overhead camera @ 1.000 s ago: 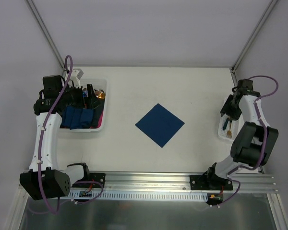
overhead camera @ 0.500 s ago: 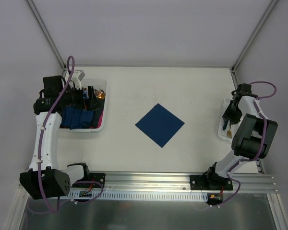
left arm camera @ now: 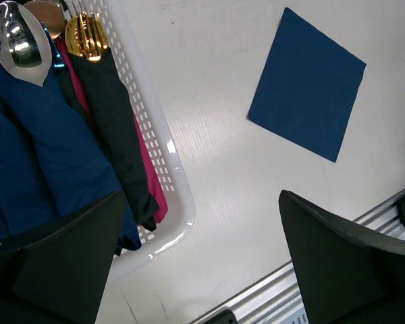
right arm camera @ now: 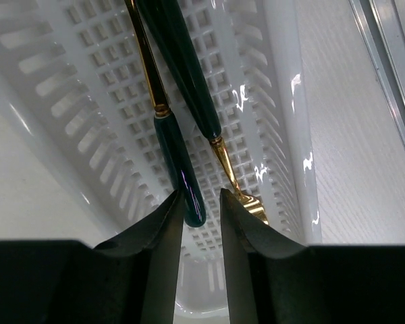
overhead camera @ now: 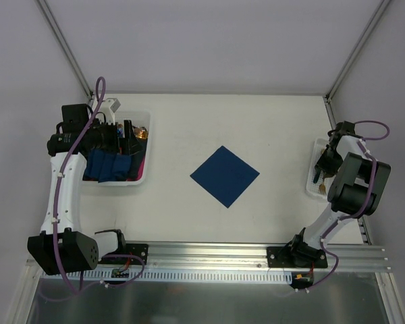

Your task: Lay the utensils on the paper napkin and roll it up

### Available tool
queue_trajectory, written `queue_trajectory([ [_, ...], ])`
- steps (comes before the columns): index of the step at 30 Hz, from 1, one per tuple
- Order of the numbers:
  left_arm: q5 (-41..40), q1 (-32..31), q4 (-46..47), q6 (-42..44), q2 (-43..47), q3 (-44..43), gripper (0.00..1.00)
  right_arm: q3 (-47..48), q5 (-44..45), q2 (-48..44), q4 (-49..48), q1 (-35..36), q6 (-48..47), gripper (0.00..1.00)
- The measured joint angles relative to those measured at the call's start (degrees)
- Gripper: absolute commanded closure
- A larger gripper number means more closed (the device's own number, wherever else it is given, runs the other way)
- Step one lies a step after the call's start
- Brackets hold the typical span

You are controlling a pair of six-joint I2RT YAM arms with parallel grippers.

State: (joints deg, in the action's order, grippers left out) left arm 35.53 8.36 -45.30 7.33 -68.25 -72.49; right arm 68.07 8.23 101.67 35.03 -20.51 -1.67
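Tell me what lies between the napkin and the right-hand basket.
Nothing: the top view shows only bare table between the napkin and the basket.

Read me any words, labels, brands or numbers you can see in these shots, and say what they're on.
None readable. The blue napkin is plain, the white basket and the cutlery show no marks, and the small board on the front rail is too small to read.

Left pincer (left arm camera: 199, 202) spread wide, right pincer (right arm camera: 201, 202) narrowly parted
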Motion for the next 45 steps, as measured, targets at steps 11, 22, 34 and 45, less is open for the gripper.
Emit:
queue_trajectory([
  [11,0.09,0.00,-0.52,-0.02,0.00,-0.44,0.01,1.99,-2.49,1.99,-1.60,-0.04,1.33,0.68],
  [22,0.55,0.00,-0.55,-0.04,-1.01,-0.57,0.01,2.01,-3.37,2.10,-3.10,-0.04,2.97,0.67],
  [34,0.68,0.00,-0.74,-0.07,-1.68,-1.46,0.01,2.89,-3.56,5.09,-3.52,-0.11,3.15,0.92],
  [45,1.55,0.00,-1.33,-0.35,-2.69,-5.66,0.01,3.80,-2.97,-4.04,1.40,1.97,1.88,1.00],
])
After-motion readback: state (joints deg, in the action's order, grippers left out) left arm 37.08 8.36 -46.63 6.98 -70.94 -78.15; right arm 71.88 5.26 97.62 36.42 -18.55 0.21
